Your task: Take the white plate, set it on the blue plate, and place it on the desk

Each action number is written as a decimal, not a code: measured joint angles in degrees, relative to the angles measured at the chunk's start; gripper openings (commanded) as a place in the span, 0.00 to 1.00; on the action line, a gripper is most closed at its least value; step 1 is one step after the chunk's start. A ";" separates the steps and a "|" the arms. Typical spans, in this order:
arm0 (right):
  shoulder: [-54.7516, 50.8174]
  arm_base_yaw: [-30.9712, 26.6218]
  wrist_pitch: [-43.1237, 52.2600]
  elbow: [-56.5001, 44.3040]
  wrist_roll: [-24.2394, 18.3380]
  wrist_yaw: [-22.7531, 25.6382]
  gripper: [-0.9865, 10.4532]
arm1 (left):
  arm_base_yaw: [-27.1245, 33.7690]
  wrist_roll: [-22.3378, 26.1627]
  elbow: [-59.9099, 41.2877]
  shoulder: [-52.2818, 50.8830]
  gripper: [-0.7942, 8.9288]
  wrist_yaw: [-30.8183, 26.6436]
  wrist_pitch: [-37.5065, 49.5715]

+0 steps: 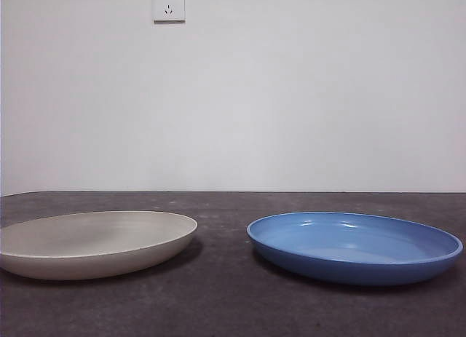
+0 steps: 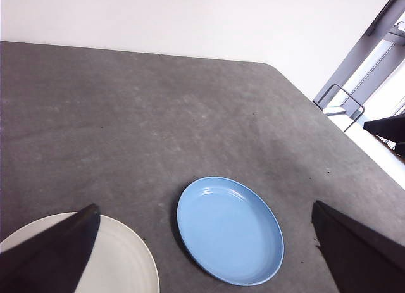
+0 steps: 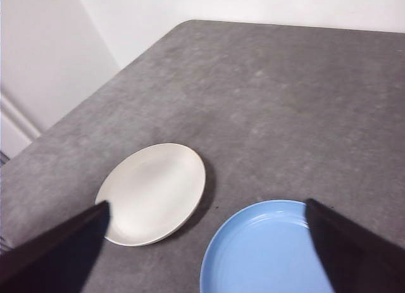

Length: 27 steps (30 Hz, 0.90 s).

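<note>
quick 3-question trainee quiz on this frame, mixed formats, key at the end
1. True or false: the round matte off-white plate is stacked on the round glossy blue plate.
2. What are both plates resting on?
3. How do the left gripper and the right gripper stand? A) both shut on plates B) both open, holding nothing C) one holds a plate

Key: 1 false, they lie apart; 2 the dark grey desk; 3 B.

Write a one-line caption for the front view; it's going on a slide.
White plate and blue plate sit apart on the desk, with no arm in view.
</note>
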 measured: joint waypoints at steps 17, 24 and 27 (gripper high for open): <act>-2.40 0.00 -7.23 0.00 -0.98 0.50 0.58 | 3.69 -0.57 6.86 3.43 0.76 0.09 -13.11; -5.70 0.00 -9.03 0.00 -1.07 0.59 0.58 | 8.50 0.52 12.94 10.88 0.76 0.74 -21.88; -7.39 -0.02 -10.14 0.00 -1.05 0.61 0.58 | 11.02 0.76 13.20 14.78 0.76 4.83 -23.45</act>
